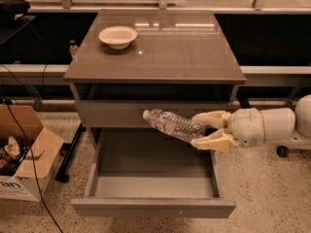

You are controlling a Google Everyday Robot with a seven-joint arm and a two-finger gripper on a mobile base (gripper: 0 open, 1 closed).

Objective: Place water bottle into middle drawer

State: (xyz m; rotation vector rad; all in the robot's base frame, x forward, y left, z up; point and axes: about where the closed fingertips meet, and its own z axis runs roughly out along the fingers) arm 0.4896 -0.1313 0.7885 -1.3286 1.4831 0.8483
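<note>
The clear crinkled water bottle lies nearly level in the air, cap to the left, base held between the fingers. My gripper comes in from the right and is shut on the bottle's base. It holds the bottle above the back of the open middle drawer, a wide shallow grey box pulled out toward the camera, with nothing inside. The bottle hangs in front of the shut grey drawer front above.
A white bowl sits on the cabinet top at the back left. An open cardboard box stands on the floor to the left, with cables beside it. A chair wheel is on the floor at the right.
</note>
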